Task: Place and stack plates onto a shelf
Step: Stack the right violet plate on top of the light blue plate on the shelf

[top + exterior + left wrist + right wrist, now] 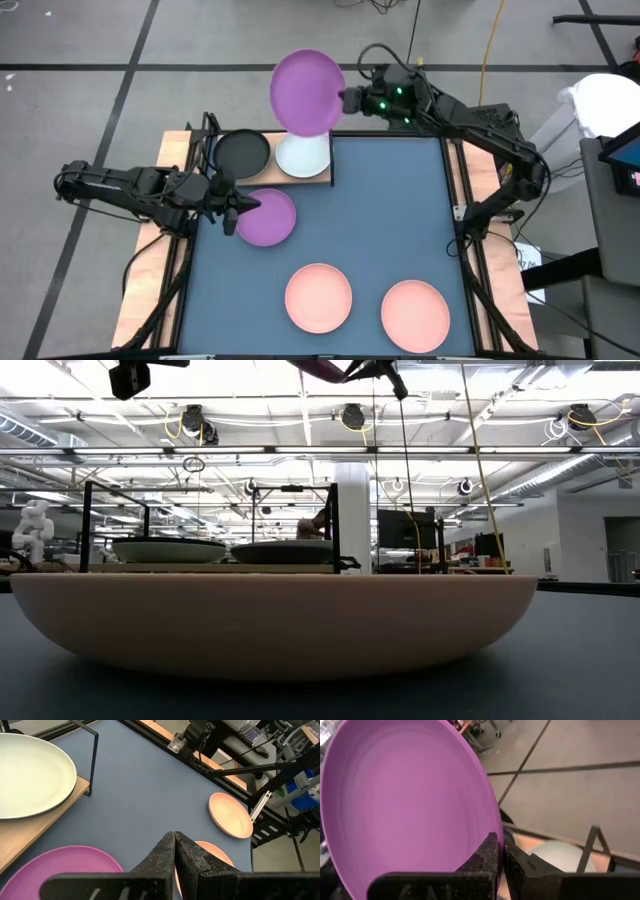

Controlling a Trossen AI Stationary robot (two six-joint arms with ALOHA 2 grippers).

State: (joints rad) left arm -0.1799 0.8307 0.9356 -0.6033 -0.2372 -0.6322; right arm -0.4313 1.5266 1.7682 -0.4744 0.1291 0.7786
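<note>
My right gripper [350,100] is shut on a purple plate [307,92], held high beyond the table's far edge, above the shelf [200,160]. The light-wood shelf carries a black plate [242,152] and a whitish plate [303,155] side by side. A second purple plate [268,216] lies flat on the blue-grey mat just near of the shelf. My left gripper [232,212] is shut, empty, well above that plate's left side. Two salmon plates [318,297] [415,312] lie flat near the table's near edge. No pale green plate shows. My right gripper pinches the raised purple plate at its rim [492,827], one finger [485,855] on the hollow face and the other behind it. The fingers come from the table's right. The plate is lifted clear and tilted. My left gripper [175,845] is shut high above the lying purple plate [65,870] and does not touch it.
Thin black posts [92,760] stand at the shelf's corners. The mat [390,210] is bare in its middle and right part. In the low view a salmon plate [280,620] fills the foreground, with the shelf [220,567] behind it.
</note>
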